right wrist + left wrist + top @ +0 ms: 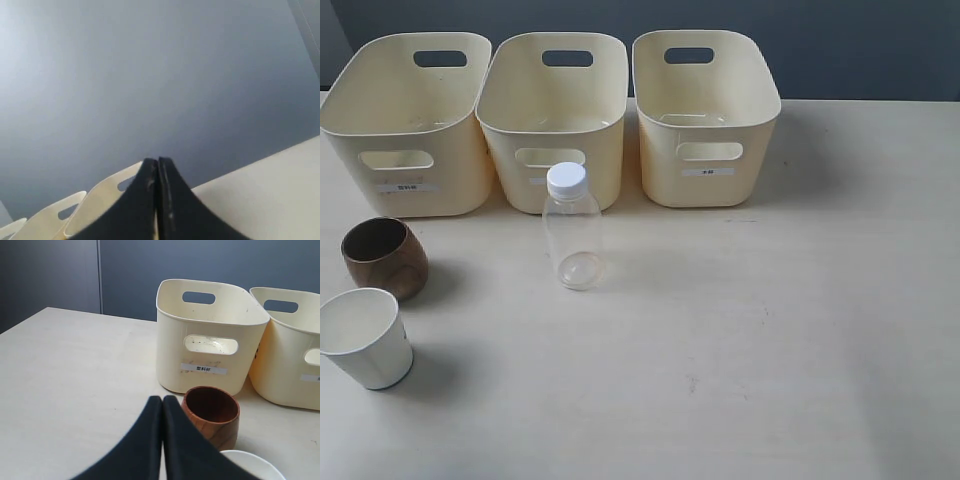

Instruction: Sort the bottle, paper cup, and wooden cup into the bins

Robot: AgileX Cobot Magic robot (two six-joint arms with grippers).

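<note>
A clear bottle with a white cap stands upright in front of the middle bin. At the left, the brown wooden cup stands behind the white paper cup. Three cream bins line the back: left bin, middle, right bin. Neither gripper shows in the exterior view. My left gripper is shut and empty, raised well back from the wooden cup; the paper cup's rim peeks in beside it. My right gripper is shut and empty, raised, with bin rims behind it.
The pale table stretches to the right and front of the objects. A dark grey wall runs behind the bins. The left bin bears a small white label.
</note>
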